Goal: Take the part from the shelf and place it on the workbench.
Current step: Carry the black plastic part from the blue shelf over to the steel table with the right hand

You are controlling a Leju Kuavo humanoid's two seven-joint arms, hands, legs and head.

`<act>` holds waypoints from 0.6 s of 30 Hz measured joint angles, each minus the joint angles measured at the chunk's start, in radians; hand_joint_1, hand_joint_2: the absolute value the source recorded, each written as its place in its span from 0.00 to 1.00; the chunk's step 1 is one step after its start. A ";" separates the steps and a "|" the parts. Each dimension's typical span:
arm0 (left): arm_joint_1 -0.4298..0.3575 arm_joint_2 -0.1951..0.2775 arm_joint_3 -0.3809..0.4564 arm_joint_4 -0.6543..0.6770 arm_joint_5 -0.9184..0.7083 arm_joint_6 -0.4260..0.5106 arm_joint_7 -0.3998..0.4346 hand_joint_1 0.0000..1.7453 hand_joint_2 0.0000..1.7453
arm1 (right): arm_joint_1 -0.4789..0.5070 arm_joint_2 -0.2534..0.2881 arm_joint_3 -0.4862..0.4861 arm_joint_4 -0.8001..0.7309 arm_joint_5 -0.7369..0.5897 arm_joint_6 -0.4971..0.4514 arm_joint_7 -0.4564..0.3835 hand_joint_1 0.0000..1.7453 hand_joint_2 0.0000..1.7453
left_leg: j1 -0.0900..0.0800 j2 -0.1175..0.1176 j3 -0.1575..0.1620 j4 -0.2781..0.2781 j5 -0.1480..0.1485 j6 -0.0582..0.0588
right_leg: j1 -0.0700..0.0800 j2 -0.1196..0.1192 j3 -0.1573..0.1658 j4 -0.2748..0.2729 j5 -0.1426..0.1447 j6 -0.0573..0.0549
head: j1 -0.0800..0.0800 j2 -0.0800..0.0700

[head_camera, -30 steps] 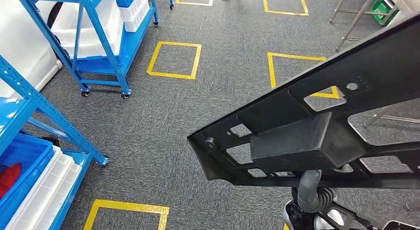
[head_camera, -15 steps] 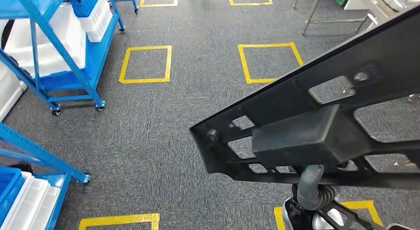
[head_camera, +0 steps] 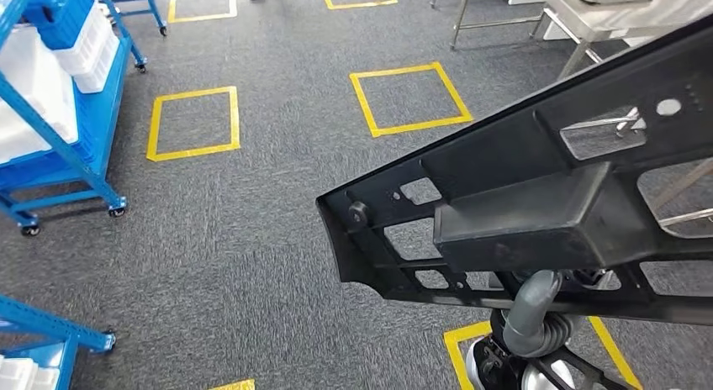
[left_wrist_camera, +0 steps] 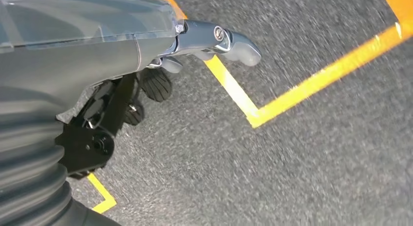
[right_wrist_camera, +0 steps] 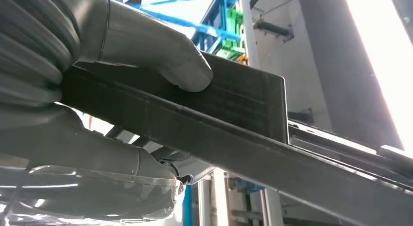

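Across the head view, from right edge toward centre: the part [head_camera: 538, 197], one long black moulded panel with cut-out windows and a boxy block on its near face, carried in the air over the floor, off the shelf and not yet on any table.

Handling, as I judge it: rigid, ribbed plastic, light for its length but long enough to lever against my grip; matte and not slippery; thin webs between the windows are likely the weak spots. Best hold is at the block and the solid rail beside it, near the middle of the length.

My right hand [right_wrist_camera: 141, 55]: gripping the part from below, thumb pressed on the block face, fingers wrapped under the rail.

My left hand [left_wrist_camera: 214, 41]: hanging over the floor, holding nothing; fingers spread open.

Floor [head_camera: 252, 239]: grey carpet, level, marked with yellow taped squares [head_camera: 193, 121].

Room: blue wheeled shelving [head_camera: 59, 113] with white bins on my left; steel table [head_camera: 588, 12] with bare legs ahead on the right, well apart, likely the destination.

Small: a round fastener [head_camera: 359, 213] at the part's far end.
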 joint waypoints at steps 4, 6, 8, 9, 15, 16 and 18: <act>0.006 0.000 0.004 0.000 0.000 -0.005 -0.009 0.00 1.00 | -0.005 -0.002 0.000 0.003 -0.004 -0.003 0.000 1.00 1.00 | -0.007 0.053 -0.001 -0.002 -0.001 0.008 | -0.008 -0.067 -0.107 0.218 -0.093 0.010 | 0.000 0.000; 0.004 0.001 0.008 0.000 0.000 -0.002 -0.006 0.00 1.00 | -0.005 -0.002 0.001 0.006 0.000 -0.007 0.000 1.00 1.00 | -0.007 0.077 0.002 -0.002 -0.005 0.006 | -0.012 -0.078 -0.085 0.177 -0.054 0.013 | 0.000 0.000; 0.003 0.000 0.013 0.000 0.000 0.002 0.002 0.00 1.00 | -0.005 -0.002 0.003 0.007 0.005 -0.013 0.000 1.00 1.00 | -0.009 0.096 0.008 -0.001 -0.011 -0.002 | -0.009 -0.115 -0.010 0.038 0.004 0.009 | 0.000 0.000; 0.003 0.000 0.016 0.000 0.000 0.005 0.007 0.00 1.00 | -0.005 -0.002 0.005 0.007 0.006 -0.015 0.000 1.00 1.00 | -0.011 0.105 0.011 0.000 -0.015 -0.007 | -0.005 -0.130 0.018 -0.015 0.019 0.004 | 0.000 0.000; -0.002 -0.005 0.023 0.000 0.000 0.017 0.022 0.00 1.00 | 0.001 0.003 0.014 0.011 -0.001 -0.017 0.000 1.00 1.00 | -0.009 0.099 0.012 0.034 -0.054 -0.038 | -0.001 -0.096 0.038 -0.065 0.027 -0.030 | 0.000 0.000; -0.001 -0.006 0.024 0.000 0.000 0.018 0.022 0.00 1.00 | 0.001 0.005 0.015 0.012 -0.001 -0.017 0.000 1.00 1.00 | -0.006 0.077 0.003 0.057 -0.070 -0.040 | -0.003 -0.090 0.040 -0.067 0.028 -0.034 | 0.000 0.000; 0.001 -0.007 0.025 0.000 0.000 0.019 0.023 0.00 1.00 | 0.001 0.008 0.017 0.013 -0.001 -0.016 0.000 1.00 1.00 | -0.006 0.058 -0.011 0.088 -0.090 -0.040 | -0.003 -0.085 0.040 -0.067 0.029 -0.037 | 0.000 0.000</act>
